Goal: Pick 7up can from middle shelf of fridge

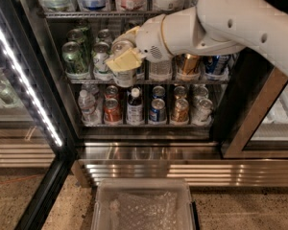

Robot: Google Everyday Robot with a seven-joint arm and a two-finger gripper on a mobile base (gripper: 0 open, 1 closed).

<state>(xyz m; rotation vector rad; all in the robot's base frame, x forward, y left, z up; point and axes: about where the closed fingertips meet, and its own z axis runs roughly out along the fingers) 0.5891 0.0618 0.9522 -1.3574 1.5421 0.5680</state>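
pincer (126, 61) clamps 7up can (121, 47) | label hidden | at middle shelf (192, 80)

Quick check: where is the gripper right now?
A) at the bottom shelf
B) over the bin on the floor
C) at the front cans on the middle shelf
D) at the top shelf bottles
C: the gripper is at the front row of the middle shelf, against a silver-topped can.

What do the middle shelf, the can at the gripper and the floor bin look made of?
The middle shelf: grey metal wire, going by its thin shiny front rail. The can: likely aluminium, with a bright silver top; its body is largely hidden by the gripper, which sits at the front of that shelf. The bin: apparently clear plastic, with translucent walls.
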